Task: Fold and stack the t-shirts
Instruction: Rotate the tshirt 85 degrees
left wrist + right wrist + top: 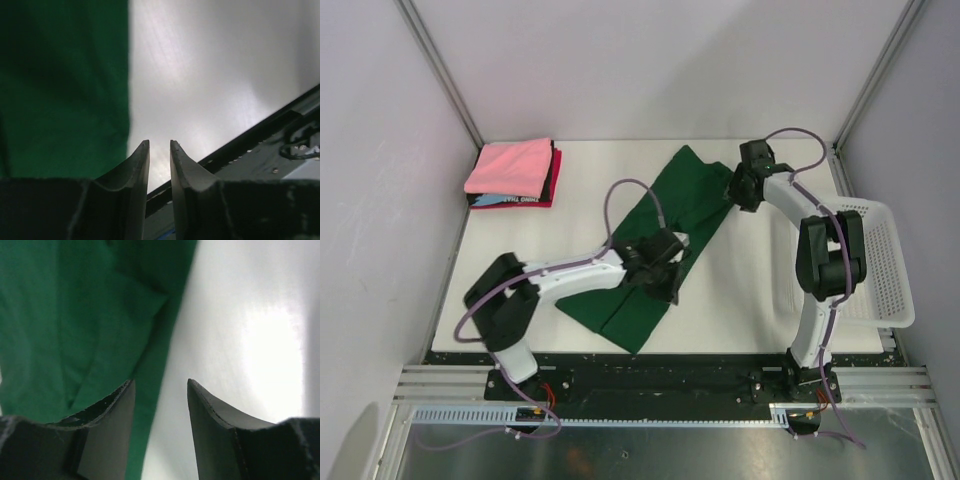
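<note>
A large dark green t-shirt [660, 240] lies folded lengthwise as a long diagonal strip across the middle of the white table. A stack of folded t-shirts [512, 172], pink on top over black, red and light blue, sits at the far left corner. My left gripper [665, 275] hovers over the strip's right edge; in the left wrist view [159, 145] its fingers stand a narrow gap apart with nothing between them, the green cloth [60, 85] to their left. My right gripper [738, 190] is at the strip's upper right edge, open [160, 385], straddling the cloth's edge [80, 315].
A white mesh basket [880, 262] stands at the right edge of the table, behind the right arm. Grey walls enclose the table on three sides. The black rail of the table's front edge [260, 135] shows in the left wrist view.
</note>
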Robot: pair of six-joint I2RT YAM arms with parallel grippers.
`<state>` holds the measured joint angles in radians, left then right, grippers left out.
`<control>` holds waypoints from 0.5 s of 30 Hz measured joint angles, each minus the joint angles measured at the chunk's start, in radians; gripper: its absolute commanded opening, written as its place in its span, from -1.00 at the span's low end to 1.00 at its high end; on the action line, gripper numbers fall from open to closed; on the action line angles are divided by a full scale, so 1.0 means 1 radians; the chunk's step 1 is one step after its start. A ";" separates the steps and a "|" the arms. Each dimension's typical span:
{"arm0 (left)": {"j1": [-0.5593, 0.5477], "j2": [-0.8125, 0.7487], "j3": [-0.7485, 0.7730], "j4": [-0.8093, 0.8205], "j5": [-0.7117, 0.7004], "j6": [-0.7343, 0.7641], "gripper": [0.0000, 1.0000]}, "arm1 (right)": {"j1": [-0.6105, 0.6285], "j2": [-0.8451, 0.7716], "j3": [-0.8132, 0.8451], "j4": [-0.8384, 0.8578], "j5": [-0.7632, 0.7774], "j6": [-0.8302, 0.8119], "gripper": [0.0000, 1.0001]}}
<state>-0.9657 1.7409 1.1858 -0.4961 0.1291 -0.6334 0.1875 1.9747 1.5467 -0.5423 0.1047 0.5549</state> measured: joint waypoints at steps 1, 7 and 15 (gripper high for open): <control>0.010 -0.036 -0.034 -0.001 -0.023 0.005 -0.45 | 0.016 -0.012 -0.006 0.006 -0.005 0.004 -0.04; 0.057 -0.151 -0.193 -0.013 -0.145 0.008 -0.45 | 0.096 -0.001 -0.010 0.066 -0.053 0.033 -0.27; 0.061 -0.172 -0.293 -0.028 -0.189 0.016 -0.47 | 0.085 0.163 0.044 0.085 -0.084 0.063 -0.53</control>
<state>-0.9047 1.5684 0.8932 -0.5240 -0.0601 -0.6170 0.2729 2.1380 1.5906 -0.4576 0.0204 0.6174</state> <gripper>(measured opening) 0.272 0.266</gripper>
